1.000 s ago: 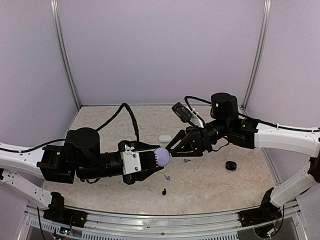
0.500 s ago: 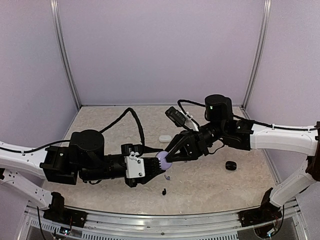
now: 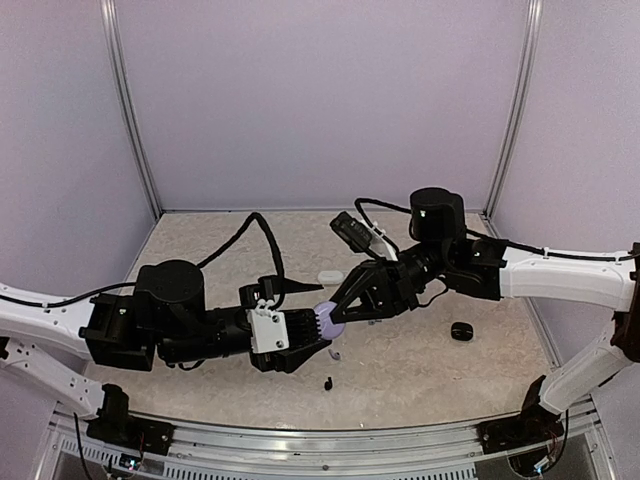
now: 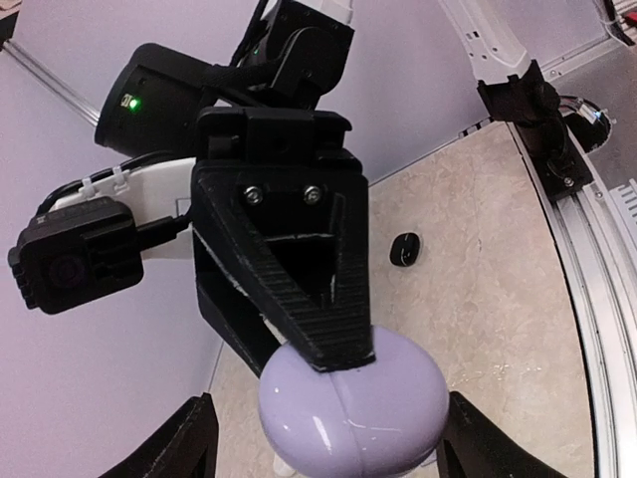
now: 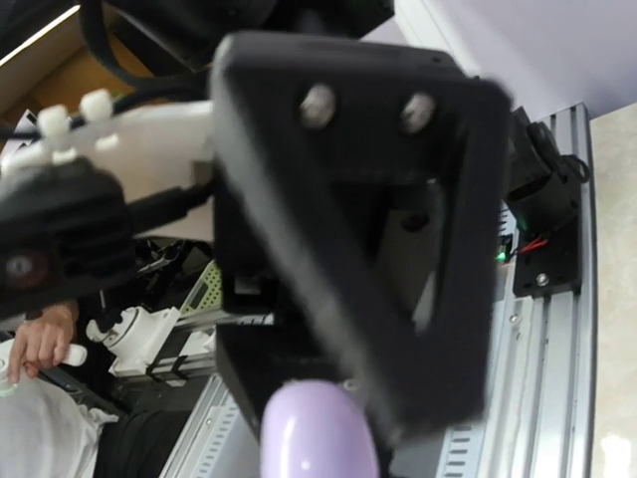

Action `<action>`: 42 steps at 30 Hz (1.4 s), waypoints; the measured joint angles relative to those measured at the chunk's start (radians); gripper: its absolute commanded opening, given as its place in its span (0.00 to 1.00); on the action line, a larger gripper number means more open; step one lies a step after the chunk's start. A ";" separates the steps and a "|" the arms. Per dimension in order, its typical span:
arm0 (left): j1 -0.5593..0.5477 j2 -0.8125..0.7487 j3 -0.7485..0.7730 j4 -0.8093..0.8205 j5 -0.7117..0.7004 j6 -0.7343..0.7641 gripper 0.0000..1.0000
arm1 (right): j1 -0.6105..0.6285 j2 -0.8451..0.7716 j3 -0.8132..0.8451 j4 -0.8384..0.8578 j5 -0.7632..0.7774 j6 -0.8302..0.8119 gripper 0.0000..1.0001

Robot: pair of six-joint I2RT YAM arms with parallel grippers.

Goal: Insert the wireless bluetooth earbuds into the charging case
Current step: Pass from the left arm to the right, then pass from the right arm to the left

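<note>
The right claw (image 3: 337,317) pinches the lavender case (image 4: 350,406) in mid-air, and the left claw (image 3: 321,331) stands open around it. On the surface (image 3: 420,385), at six o'clock from both claws, lie a lavender earbud (image 3: 335,354) and a black earbud (image 3: 328,382).

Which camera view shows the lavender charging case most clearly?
The left wrist view: the lavender charging case is large, seam visible, the right gripper pinching its top. Top external shows only a small patch; right wrist, a blurred end.

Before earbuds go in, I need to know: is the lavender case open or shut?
Shut: the left wrist view shows the lavender case as one smooth pebble, only a thin seam line.
</note>
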 measured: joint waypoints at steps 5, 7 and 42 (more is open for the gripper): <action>0.024 -0.052 -0.053 0.057 -0.041 -0.087 0.84 | -0.032 -0.021 0.002 0.002 0.013 -0.018 0.08; 0.042 -0.082 -0.074 0.072 -0.043 -0.137 0.81 | -0.053 -0.042 0.004 0.003 0.031 -0.032 0.07; 0.208 0.050 -0.126 0.557 0.332 -0.805 0.30 | 0.009 -0.112 0.031 0.184 0.337 -0.280 0.07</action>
